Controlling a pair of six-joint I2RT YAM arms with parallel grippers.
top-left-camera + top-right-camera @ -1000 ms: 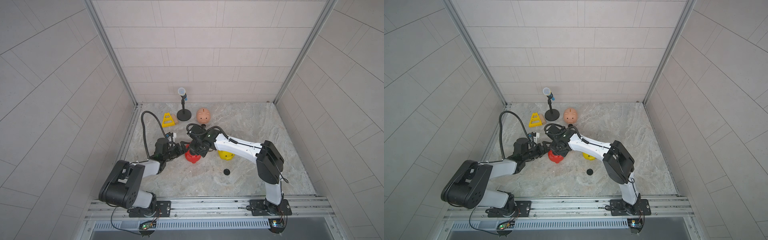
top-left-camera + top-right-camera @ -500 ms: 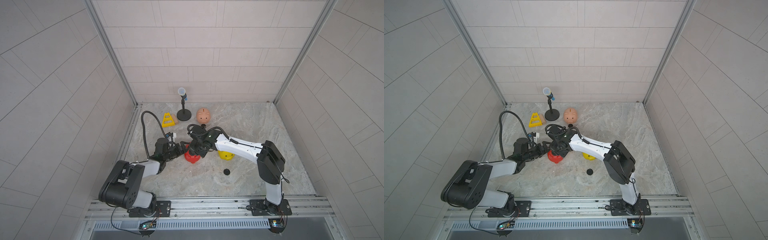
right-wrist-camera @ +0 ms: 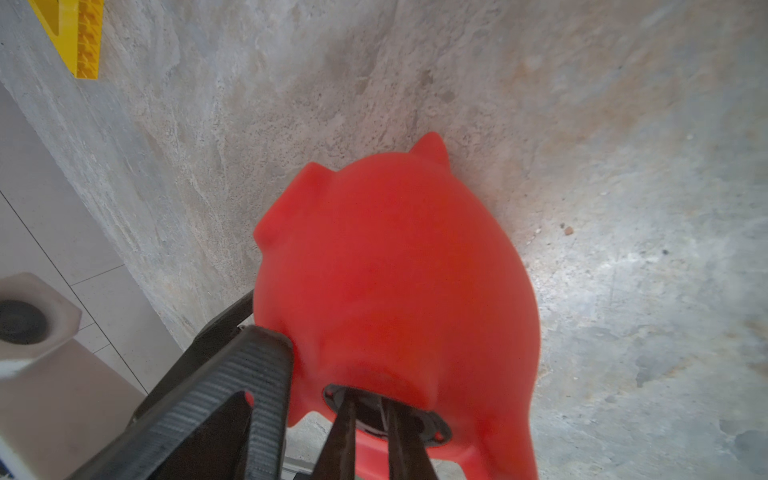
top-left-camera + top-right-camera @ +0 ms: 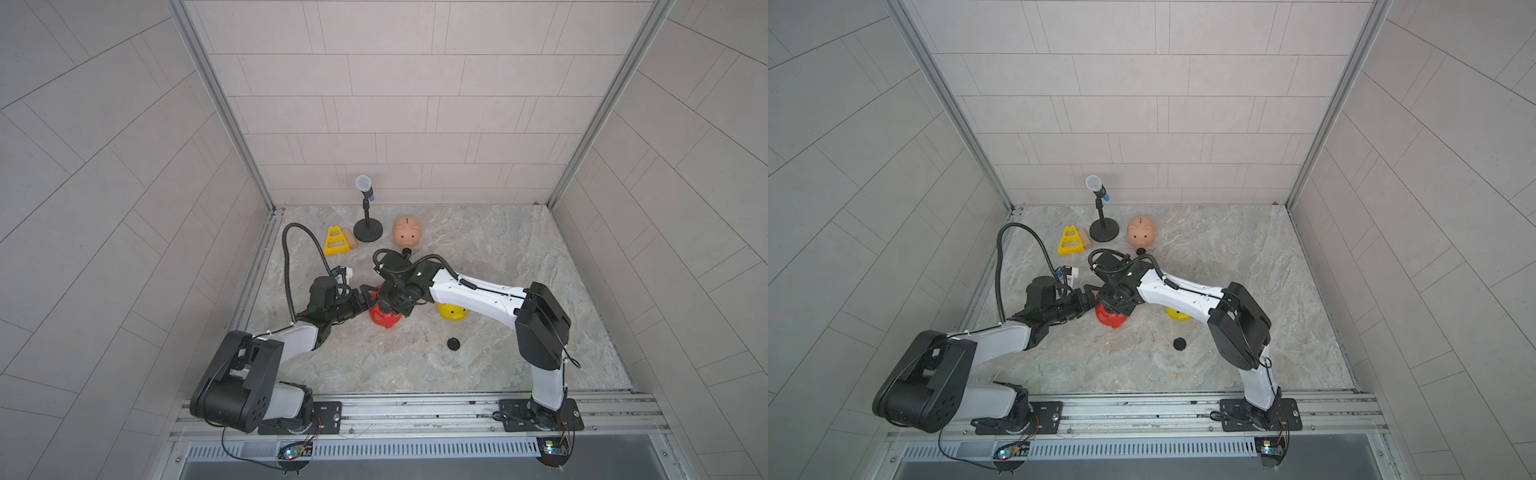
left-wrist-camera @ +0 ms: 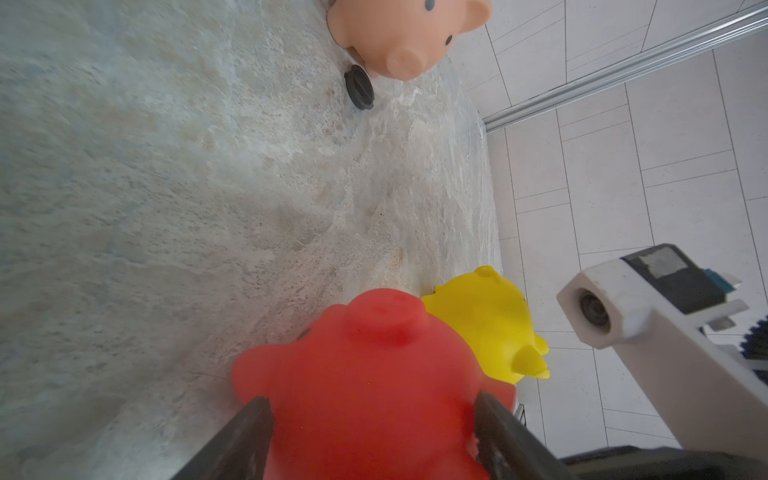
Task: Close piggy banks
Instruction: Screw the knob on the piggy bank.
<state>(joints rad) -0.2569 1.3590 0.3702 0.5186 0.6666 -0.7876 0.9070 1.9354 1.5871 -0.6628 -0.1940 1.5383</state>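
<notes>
The red piggy bank (image 4: 386, 318) (image 4: 1111, 318) lies tipped on the floor with its round belly hole turned up. My left gripper (image 5: 371, 398) (image 4: 369, 299) is shut on its body (image 5: 374, 374), one finger on each side. My right gripper (image 3: 368, 399) (image 4: 392, 305) comes down from above. Its fingers stand a little apart, tips on a black plug (image 3: 419, 422) seated in the belly hole of the red pig (image 3: 395, 270). The yellow piggy bank (image 4: 451, 311) (image 5: 486, 320) sits to the right of the red one, partly under the right arm. The peach-pink piggy bank (image 4: 407, 231) (image 5: 399, 29) stands at the back.
One loose black plug (image 4: 453, 344) lies on the stone floor in front of the yellow pig. Another plug (image 4: 407, 251) (image 5: 359, 87) rests by the pink pig's snout. At the back left are a yellow triangular frame (image 4: 334, 241), a tan block (image 4: 350, 240) and a microphone stand (image 4: 368, 226).
The right wrist has shifted slightly over the red pig. The left arm's elbow has shifted slightly lower and outward, and the pigs have not visibly moved.
</notes>
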